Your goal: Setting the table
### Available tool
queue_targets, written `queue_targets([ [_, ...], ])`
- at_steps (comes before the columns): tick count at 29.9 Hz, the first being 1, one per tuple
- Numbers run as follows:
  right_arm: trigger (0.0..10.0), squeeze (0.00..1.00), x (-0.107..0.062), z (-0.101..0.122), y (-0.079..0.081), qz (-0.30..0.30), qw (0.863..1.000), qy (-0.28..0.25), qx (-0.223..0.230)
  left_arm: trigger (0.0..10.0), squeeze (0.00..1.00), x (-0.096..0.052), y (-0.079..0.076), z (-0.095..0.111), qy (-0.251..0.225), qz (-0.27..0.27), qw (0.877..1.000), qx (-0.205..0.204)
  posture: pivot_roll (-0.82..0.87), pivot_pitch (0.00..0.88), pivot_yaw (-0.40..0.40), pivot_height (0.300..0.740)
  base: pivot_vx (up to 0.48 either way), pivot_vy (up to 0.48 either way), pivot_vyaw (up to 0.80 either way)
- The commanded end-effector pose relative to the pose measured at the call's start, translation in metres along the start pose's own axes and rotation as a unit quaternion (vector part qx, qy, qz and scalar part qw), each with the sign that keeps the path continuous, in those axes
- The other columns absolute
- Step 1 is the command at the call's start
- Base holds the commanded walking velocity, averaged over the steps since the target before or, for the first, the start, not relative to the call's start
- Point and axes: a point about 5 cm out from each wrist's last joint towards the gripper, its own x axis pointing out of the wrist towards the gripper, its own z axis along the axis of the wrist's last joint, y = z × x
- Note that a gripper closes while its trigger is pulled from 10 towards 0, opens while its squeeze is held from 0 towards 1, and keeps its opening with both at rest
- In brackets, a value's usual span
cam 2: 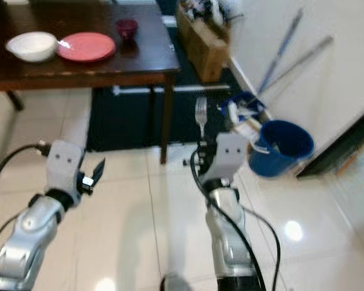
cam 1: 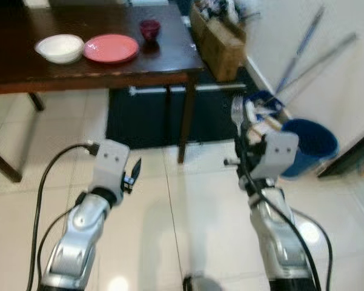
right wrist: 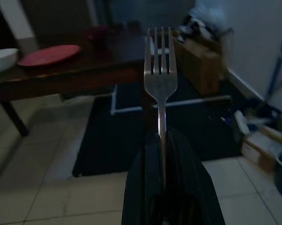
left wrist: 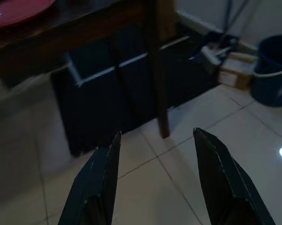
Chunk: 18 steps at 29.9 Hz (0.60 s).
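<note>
**Fork up, table ahead-left**

My right gripper (right wrist: 165,140) is clamped on the fork (right wrist: 160,79), tines up. Its place beside the plate (cam 1: 111,48) lies ahead and to my left on the table (cam 1: 109,73). My left gripper (left wrist: 155,154) hangs parted, holding nothing.

Home dining area: wooden table (cam 1: 109,66), tiled floor (cam 1: 188,212).

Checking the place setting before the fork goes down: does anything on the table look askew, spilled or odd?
Nothing stands out. The bowl, plate and cup sit upright on the table, no spill visible. The right gripper holds the fork straight, tines up.
</note>
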Motion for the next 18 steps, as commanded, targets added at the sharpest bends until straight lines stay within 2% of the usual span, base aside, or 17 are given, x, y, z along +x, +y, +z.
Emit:
queue_targets([
  [1,10.0,0.0,-0.004,-0.009,0.014,0.059,0.998,0.028,0.027,10.0,0.11,-0.001,0.0,-0.002,-0.003,0.014,1.0,0.014,-0.12,0.042,0.039,0.74,0.0,0.0,0.0],
  [3,10.0,0.0,-0.006,-0.01,0.018,0.078,0.996,0.032,0.038,10.0,0.13,0.0,0.001,-0.001,-0.008,0.022,1.0,0.016,-0.12,0.037,0.036,0.74,0.148,0.0,0.0],
  [4,10.0,0.0,-0.006,-0.01,0.021,0.089,0.994,0.034,0.047,10.0,0.2,0.0,0.002,0.0,-0.014,0.026,0.999,0.014,-0.12,0.037,0.036,0.74,0.48,0.0,0.0],
  [5,10.0,0.0,-0.007,-0.008,0.024,0.1,0.993,0.032,0.055,10.0,0.21,0.001,0.004,0.001,-0.02,0.036,0.999,0.017,-0.12,0.037,0.036,0.74,0.48,0.0,0.0],
  [8,10.0,0.0,-0.008,-0.005,0.027,0.113,0.991,0.025,0.062,10.0,0.21,0.004,0.007,0.007,-0.037,0.054,0.997,0.03,-0.12,0.034,0.036,0.74,0.48,0.0,0.0],
  [18,10.0,0.0,-0.006,-0.001,0.019,0.107,0.992,0.017,0.065,10.0,0.2,0.007,0.004,0.013,-0.058,0.055,0.996,0.034,-0.13,0.025,0.039,0.74,0.48,0.0,0.0],
])
